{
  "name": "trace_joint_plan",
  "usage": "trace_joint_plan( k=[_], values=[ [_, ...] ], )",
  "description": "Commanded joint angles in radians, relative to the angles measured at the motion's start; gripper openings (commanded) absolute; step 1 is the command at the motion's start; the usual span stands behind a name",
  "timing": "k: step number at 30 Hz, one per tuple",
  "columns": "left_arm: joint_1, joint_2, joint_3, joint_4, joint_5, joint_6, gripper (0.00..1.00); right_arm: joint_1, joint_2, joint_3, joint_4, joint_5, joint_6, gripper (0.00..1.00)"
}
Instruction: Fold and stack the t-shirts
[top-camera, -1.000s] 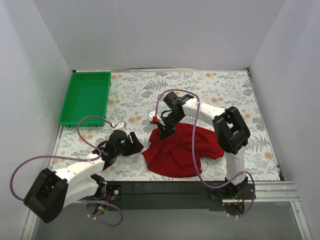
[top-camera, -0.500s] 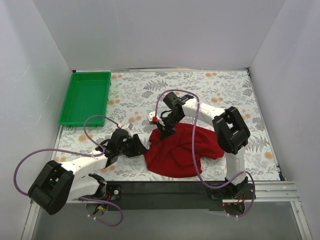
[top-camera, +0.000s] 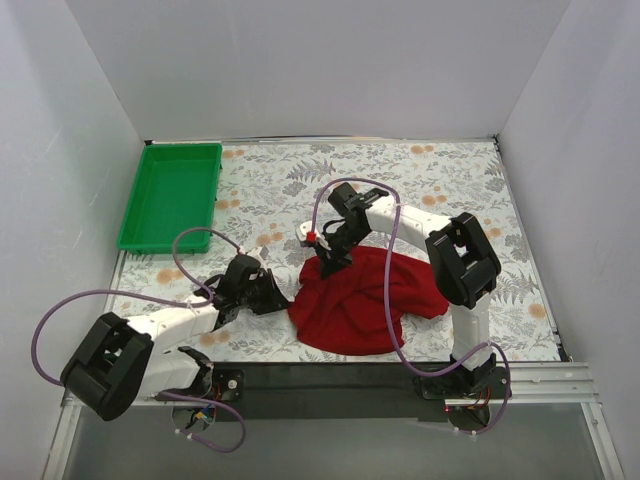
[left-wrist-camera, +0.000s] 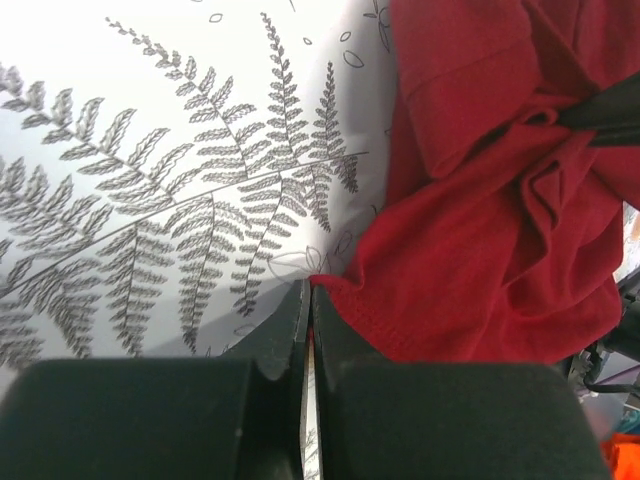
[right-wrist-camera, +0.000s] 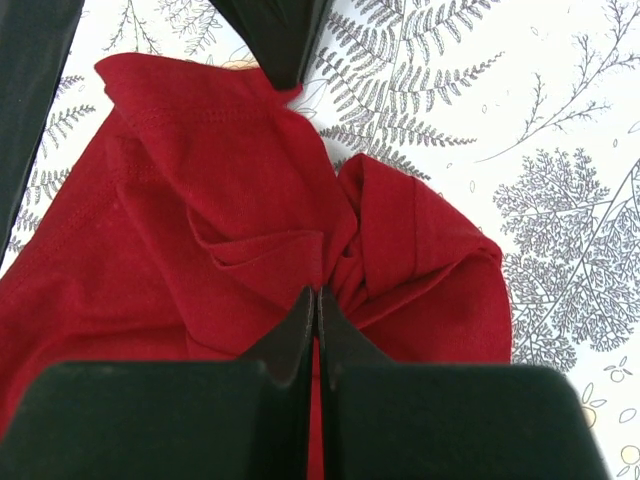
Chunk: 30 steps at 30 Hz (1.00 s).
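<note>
Pinching a gathered fold of the dark red t-shirt (right-wrist-camera: 200, 220) at 6 o'clock with the right gripper (right-wrist-camera: 317, 300), jaws pressed together. Spreading crumpled from centre toward 9 o'clock over the fern-printed desk (right-wrist-camera: 520, 120). Meeting the left gripper (right-wrist-camera: 282, 70) at a cloth corner near 12 o'clock. Lying bare from 1 to 4 o'clock.

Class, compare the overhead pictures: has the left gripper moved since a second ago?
Yes. The left gripper has slid right, away from the green tray, up to the left edge of the t-shirt, jaws now closed.
</note>
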Motion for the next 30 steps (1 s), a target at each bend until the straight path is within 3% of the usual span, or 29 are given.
trace_joint_plan(
  k=[1,10,14,30],
  values=[
    [0.001,-0.083,0.014,-0.079,-0.047,0.023,0.00,-0.016,-0.023,0.024,0.007,-0.020,0.010,0.01],
    [0.002,-0.286,0.132,-0.300,-0.237,0.032,0.00,-0.092,-0.095,0.074,0.008,-0.043,0.077,0.06],
    [0.002,-0.332,0.175,-0.375,-0.316,0.035,0.00,-0.136,-0.132,0.084,0.010,-0.086,0.097,0.03],
    [0.004,-0.294,0.177,-0.394,-0.307,0.032,0.00,-0.271,-0.183,0.002,0.002,-0.253,0.049,0.03]
  ],
)
